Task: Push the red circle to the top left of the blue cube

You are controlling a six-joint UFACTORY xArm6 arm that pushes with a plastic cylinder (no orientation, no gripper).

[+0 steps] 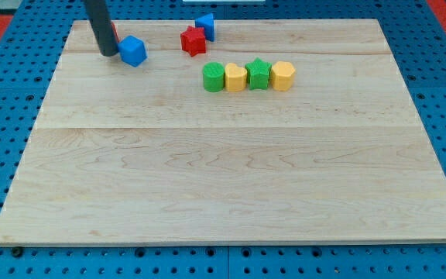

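Far left, near the top edge of the tabletop (223,186): you will find my tip (108,53) set down on the wood, the dark rod rising from it out of the top of the view. The arm ends in this rod; no hand is in view, so you cannot tell its state.

Red circle (115,33): only a sliver shows at the rod's right edge, at about 1 o'clock from my tip; the rest is hidden behind the rod.

Blue cube (133,51): at 3 o'clock from my tip, just beside it. The red circle lies at about 10 o'clock from this cube, close by.

Further right: red star (193,40), with a second blue block (205,25) touching it at 1 o'clock.

At 5 o'clock from the star, a tight row: green round block (214,77), yellow block (235,78), green star (259,74), yellow block (283,75).
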